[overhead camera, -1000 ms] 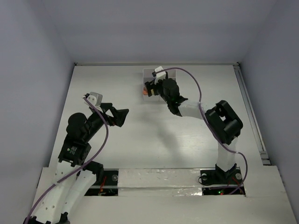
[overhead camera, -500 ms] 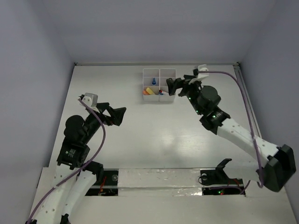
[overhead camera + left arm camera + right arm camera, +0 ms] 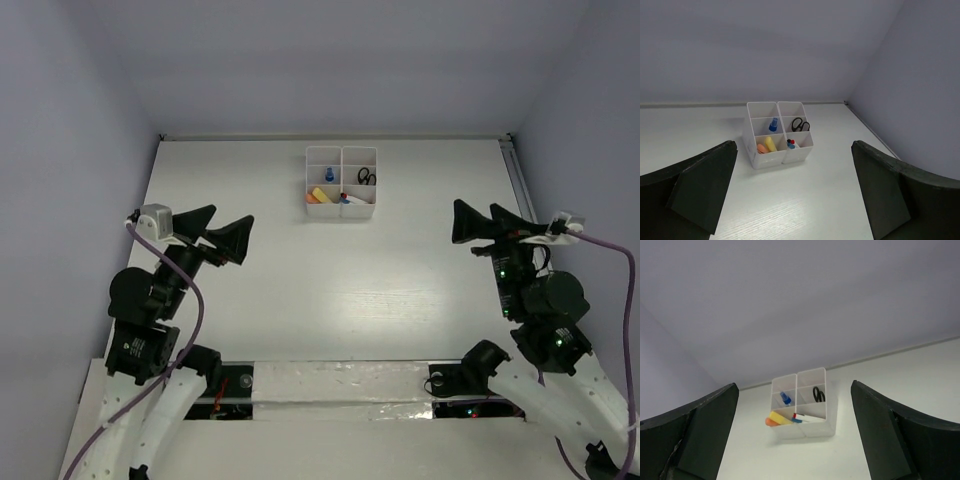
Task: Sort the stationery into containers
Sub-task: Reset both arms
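Note:
The white organiser tray (image 3: 341, 213) stands at the back middle of the table, also seen in the left wrist view (image 3: 771, 159) and the right wrist view (image 3: 815, 429). Its compartments hold black-handled scissors (image 3: 367, 178), a blue-capped item (image 3: 328, 180), yellow (image 3: 323, 194) and orange (image 3: 312, 198) erasers, and white pens (image 3: 350, 198) with coloured caps. My left gripper (image 3: 215, 236) hovers open and empty at the left, well short of the tray. My right gripper (image 3: 490, 223) is open and empty at the right, far from the tray.
A metal rail (image 3: 535, 240) runs along the table's right edge. Grey walls close in the back and both sides. The arm bases sit on the white strip (image 3: 340, 385) at the near edge.
My right arm has pulled back from over the tray to the right side, its jaws open. My left gripper has drifted a little left and up.

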### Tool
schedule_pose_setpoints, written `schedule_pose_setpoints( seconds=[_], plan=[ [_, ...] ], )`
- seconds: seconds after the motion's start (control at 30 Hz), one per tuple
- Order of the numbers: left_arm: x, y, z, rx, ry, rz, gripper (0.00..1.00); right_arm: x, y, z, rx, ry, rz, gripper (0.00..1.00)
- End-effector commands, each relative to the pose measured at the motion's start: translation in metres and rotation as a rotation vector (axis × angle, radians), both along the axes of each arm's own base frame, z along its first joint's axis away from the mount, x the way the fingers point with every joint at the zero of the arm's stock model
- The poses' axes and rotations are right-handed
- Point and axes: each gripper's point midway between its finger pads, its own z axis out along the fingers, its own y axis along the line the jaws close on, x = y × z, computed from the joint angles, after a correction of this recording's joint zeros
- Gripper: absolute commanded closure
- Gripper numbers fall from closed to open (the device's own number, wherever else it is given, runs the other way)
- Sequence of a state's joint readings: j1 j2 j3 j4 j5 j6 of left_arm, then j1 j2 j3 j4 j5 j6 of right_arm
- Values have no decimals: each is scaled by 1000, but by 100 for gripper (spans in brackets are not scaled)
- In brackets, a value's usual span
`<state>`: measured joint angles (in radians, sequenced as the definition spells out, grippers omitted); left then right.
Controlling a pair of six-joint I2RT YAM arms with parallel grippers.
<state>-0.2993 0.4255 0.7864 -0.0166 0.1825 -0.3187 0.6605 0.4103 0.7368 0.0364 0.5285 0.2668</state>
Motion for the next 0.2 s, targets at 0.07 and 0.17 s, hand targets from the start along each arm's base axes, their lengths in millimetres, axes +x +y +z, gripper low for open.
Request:
schedule_pose_setpoints(
  seconds=[0.07, 0.17],
  plan=[
    [-2, -6, 0, -32, -21, -36, 1, 13, 4, -49, -62, 156, -32, 0],
    [-2, -5, 0, -27, -15, -30, 1, 16, 10, -45, -67, 161, -13, 0]
  ],
)
